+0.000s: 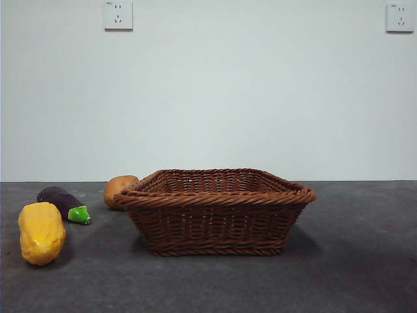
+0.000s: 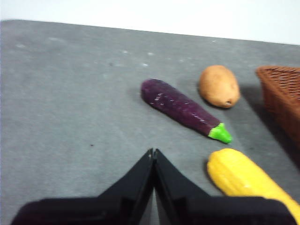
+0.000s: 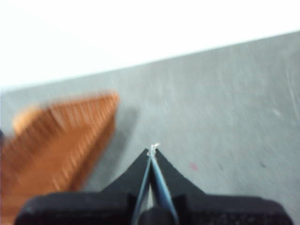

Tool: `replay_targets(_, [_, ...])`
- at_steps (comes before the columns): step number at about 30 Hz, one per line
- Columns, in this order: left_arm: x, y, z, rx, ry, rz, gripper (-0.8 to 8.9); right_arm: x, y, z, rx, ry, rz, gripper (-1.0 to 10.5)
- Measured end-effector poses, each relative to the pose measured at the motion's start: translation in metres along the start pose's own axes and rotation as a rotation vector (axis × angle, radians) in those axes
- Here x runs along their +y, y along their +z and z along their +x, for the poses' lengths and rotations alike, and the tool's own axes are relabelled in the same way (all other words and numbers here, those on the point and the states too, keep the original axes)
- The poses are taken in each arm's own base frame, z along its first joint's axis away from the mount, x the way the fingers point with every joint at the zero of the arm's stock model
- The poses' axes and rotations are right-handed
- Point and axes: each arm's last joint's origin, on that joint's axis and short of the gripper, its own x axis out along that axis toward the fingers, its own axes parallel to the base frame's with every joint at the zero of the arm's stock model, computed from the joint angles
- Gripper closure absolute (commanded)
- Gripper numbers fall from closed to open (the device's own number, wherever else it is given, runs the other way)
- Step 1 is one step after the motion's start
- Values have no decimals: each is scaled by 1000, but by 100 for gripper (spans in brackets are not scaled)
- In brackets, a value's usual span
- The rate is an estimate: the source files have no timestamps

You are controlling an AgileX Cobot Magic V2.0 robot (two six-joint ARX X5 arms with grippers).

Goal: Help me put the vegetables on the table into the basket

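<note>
The brown wicker basket (image 1: 215, 210) stands mid-table with nothing showing inside. To its left lie three vegetables on the table (image 1: 352, 261): a yellow squash-like one (image 1: 41, 232) nearest the front, a purple eggplant (image 1: 63, 203) with a green cap behind it, and a tan potato (image 1: 118, 189) by the basket's rim. In the left wrist view the yellow vegetable (image 2: 246, 178), eggplant (image 2: 183, 108), potato (image 2: 219, 86) and a basket corner (image 2: 283, 96) lie ahead of my left gripper (image 2: 153, 152), which is shut on nothing. My right gripper (image 3: 153, 149) is shut and empty, with the blurred basket (image 3: 61, 136) beside it.
A pale wall with two sockets (image 1: 118, 15) (image 1: 399, 17) stands behind the table. Bare grey surface extends to the right of the basket and in front of it. Neither arm shows in the front view.
</note>
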Motion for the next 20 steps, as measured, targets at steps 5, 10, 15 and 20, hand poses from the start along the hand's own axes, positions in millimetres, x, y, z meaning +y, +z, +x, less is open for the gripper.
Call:
replay_targets(5, [-7,33,-16,0,-52,-50,820,9,27,-8,-37,11,96,958])
replay_targets(10, [-13,58,-26,-9,-110,-66,820,20,62,-16,-17,9,113,958])
replay_targets(15, [-19,88,-34,-13,-141,-87,820,30,94,-20,113,6,87,957])
replay_targets(20, [-24,115,-37,88,-183,-97,820,37,125,-23,265,-16,14,958])
